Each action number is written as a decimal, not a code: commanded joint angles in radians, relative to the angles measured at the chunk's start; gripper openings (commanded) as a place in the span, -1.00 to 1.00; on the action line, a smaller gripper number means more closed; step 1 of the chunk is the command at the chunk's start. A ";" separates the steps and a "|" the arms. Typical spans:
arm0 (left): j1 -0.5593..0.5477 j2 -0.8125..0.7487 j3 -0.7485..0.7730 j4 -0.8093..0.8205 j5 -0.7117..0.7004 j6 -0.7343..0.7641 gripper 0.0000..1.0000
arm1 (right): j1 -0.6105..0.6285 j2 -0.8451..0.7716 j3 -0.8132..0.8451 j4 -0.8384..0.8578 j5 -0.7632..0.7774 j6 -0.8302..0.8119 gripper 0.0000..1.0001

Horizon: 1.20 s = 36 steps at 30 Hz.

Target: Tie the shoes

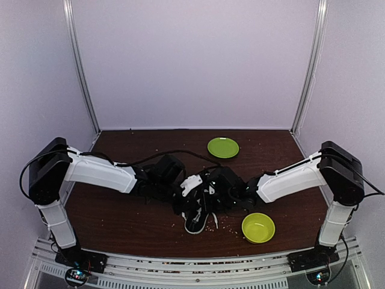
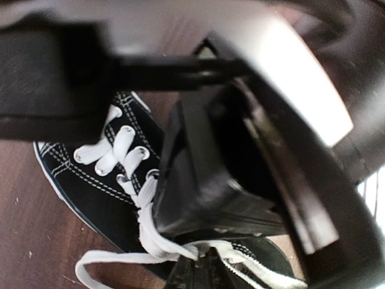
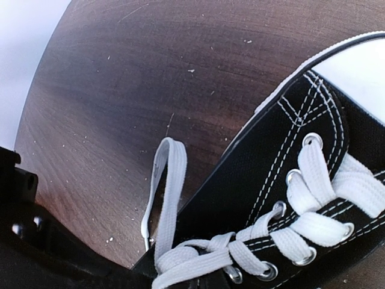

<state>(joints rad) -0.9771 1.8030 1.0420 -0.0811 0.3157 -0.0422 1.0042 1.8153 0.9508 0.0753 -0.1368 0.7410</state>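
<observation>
The black sneaker (image 1: 197, 224) with white toe cap lies at the table's middle front, toe toward me. Both grippers meet over its laces. My left gripper (image 1: 190, 201) shows in the left wrist view (image 2: 201, 266) shut on a white lace (image 2: 114, 259) near the shoe's top eyelets; the right arm's black gripper body (image 2: 204, 180) hangs right above it. In the right wrist view the shoe (image 3: 264, 162) fills the right side. A lace loop (image 3: 171, 180) stands up from the knot area, pinched at its base by my right gripper (image 3: 201, 283), which sits over the shoe (image 1: 212, 200).
A green plate (image 1: 223, 147) lies at the back centre. A green bowl (image 1: 258, 227) stands at the front right, close to the shoe's toe and the right arm. Small crumbs dot the brown table (image 1: 120, 211). White walls enclose the back and sides.
</observation>
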 commanded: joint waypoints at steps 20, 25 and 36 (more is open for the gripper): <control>0.140 0.023 0.059 0.025 0.095 -0.220 -0.38 | 0.000 0.004 -0.047 -0.025 0.032 0.000 -1.00; 0.140 0.055 0.069 0.048 0.154 -0.228 -0.41 | 0.000 0.009 -0.042 -0.026 0.029 0.000 -1.00; 0.140 0.080 0.060 0.079 0.209 -0.237 -0.43 | -0.001 0.009 -0.042 -0.027 0.029 -0.002 -1.00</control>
<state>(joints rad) -0.8394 1.8679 1.0832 -0.0521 0.4843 -0.2672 1.0042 1.8118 0.9302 0.1104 -0.1371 0.7406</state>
